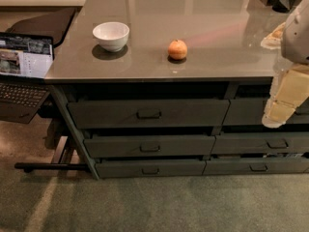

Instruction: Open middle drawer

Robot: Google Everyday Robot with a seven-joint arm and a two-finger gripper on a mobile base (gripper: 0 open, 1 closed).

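I see the white bowl [111, 35] on the countertop [203, 57], the orange fruit [177, 49] apart to its right (outside the bowl). The middle drawer [116, 146] sits in the left stack between the top drawer [106, 112] and the bottom drawer [120, 168], its inside hidden. My gripper [277, 115] hangs far right, tilted downward, well apart from that drawer; it's open.

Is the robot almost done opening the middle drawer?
Not yet. Nothing looks done: the middle drawer looks pushed in. In hand: the pincer hangs far right, away from the drawer's handle. Left: reach the handle, grip it, pull.
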